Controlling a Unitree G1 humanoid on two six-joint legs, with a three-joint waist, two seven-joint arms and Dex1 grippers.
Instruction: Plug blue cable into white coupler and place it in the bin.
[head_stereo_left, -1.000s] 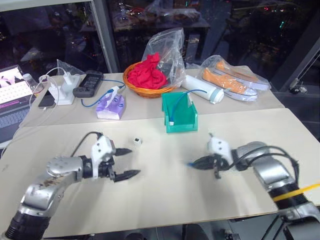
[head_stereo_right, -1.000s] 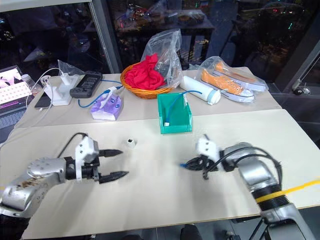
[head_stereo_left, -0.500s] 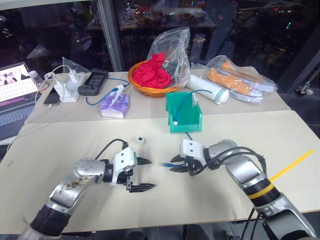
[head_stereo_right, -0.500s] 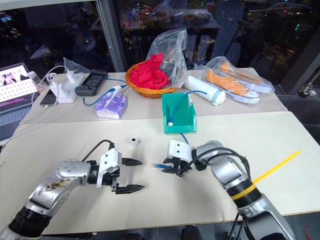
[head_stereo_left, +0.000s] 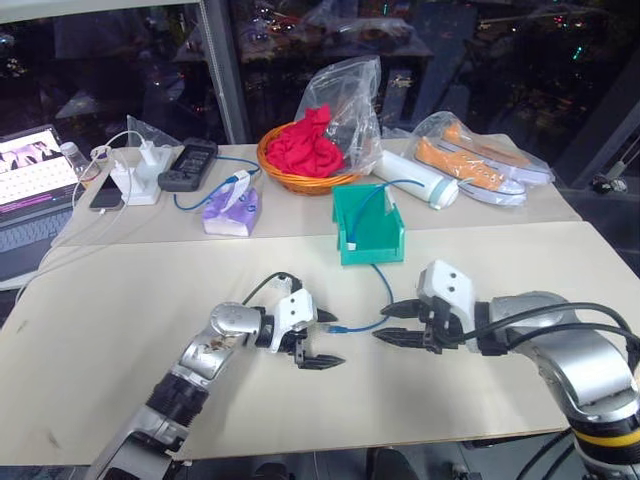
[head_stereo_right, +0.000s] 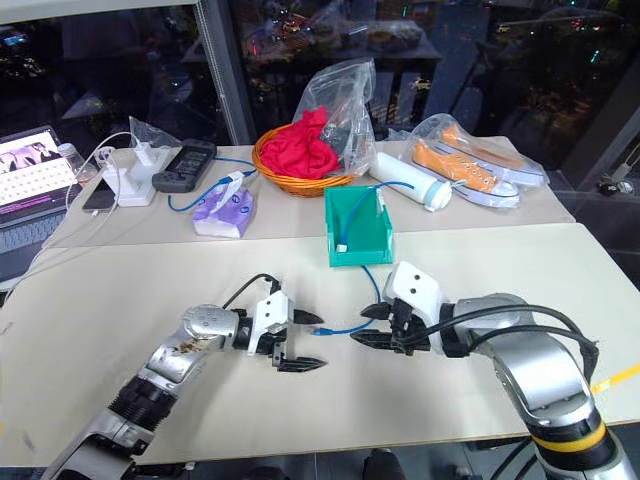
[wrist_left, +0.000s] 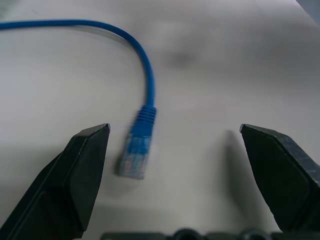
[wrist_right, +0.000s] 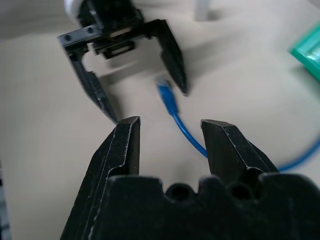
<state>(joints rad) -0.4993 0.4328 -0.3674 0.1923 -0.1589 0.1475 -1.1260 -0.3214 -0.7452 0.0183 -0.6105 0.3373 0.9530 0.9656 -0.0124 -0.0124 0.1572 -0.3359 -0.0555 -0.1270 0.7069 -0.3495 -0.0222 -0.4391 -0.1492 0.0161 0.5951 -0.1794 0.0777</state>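
The blue cable (head_stereo_left: 378, 290) trails out of the teal bin (head_stereo_left: 368, 238) and across the table. Its clear plug (head_stereo_left: 338, 327) lies flat on the tabletop. My left gripper (head_stereo_left: 336, 340) is open wide, with one finger on each side of the plug (wrist_left: 137, 155) and neither touching it. My right gripper (head_stereo_left: 382, 323) is open just right of the plug, a little above the cable, with nothing in it. The right wrist view shows the left gripper (wrist_right: 147, 104) facing it over the plug (wrist_right: 167, 97). The white coupler is hidden behind my left wrist.
Along the back stand an orange wicker basket (head_stereo_left: 300, 180) holding red cloth, bagged orange shoes (head_stereo_left: 480, 162), a white cylinder (head_stereo_left: 415, 182), a purple tissue pack (head_stereo_left: 232, 212), a remote (head_stereo_left: 188, 165), a charger (head_stereo_left: 135, 182) and a laptop (head_stereo_left: 30, 175).
My right gripper has opened, left the plug on the table and drawn back to the right. My left gripper has moved right until its open fingers sit on either side of the plug.
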